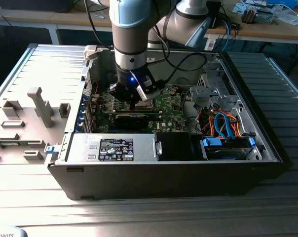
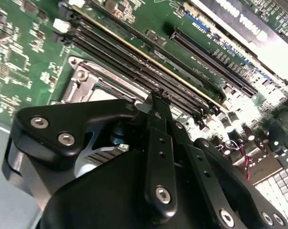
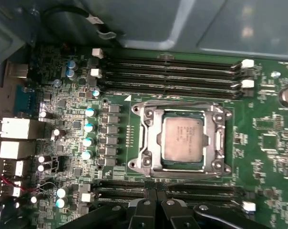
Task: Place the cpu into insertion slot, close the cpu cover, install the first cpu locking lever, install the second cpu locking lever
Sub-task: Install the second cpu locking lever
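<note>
In the first wrist view the cpu [image 3: 182, 138], a silver-grey square chip, lies flat in the insertion slot [image 3: 178, 172] on the green board. The cpu cover [image 3: 213, 139], a silver frame with a cut-out centre, lies down around it. Just beside the slot, over the long black memory slots, my gripper [image 3: 156, 192] is shut with its black fingers together and nothing between them. In the second wrist view the gripper [image 2: 156, 95] hangs just above the board, with a corner of the slot's metal rim [image 2: 87, 81] behind it. In the exterior view the gripper [image 1: 135, 102] is inside the open computer case.
Long black memory slots [image 3: 172, 71] flank the socket on two sides. In the exterior view a graphics card [image 1: 131, 118] lies in front of the gripper, a labelled power supply [image 1: 114, 148] sits at the case front, and a drive cage [image 1: 215, 91] and cables [image 1: 223, 126] stand on the view's right.
</note>
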`<state>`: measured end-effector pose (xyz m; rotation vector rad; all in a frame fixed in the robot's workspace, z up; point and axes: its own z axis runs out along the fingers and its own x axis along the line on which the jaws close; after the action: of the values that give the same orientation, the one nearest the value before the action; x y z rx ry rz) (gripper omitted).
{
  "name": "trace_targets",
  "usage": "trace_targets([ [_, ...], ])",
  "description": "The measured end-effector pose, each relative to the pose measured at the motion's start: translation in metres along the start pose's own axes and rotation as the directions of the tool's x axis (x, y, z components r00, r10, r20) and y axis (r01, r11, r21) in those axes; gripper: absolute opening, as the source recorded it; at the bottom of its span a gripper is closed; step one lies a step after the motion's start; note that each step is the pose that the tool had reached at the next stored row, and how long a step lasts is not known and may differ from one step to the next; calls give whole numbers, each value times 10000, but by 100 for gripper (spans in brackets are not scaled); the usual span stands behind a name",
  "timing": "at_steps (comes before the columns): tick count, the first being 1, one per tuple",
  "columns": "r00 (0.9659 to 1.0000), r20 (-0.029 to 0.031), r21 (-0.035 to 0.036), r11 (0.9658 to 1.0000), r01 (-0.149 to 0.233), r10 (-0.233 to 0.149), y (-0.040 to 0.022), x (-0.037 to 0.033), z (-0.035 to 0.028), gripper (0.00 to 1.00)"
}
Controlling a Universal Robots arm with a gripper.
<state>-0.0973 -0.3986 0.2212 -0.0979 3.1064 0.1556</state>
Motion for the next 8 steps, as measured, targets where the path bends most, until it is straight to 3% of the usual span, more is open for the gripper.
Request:
trace_targets([
  [3,9996,-23,-62,9996,272,-273,-4,54,70,11],
  [7,9973,-42,-297,9969,730,-731,-7,95,125,11],
  [8,9952,27,-907,9911,979,-980,-9,146,175,11],
])
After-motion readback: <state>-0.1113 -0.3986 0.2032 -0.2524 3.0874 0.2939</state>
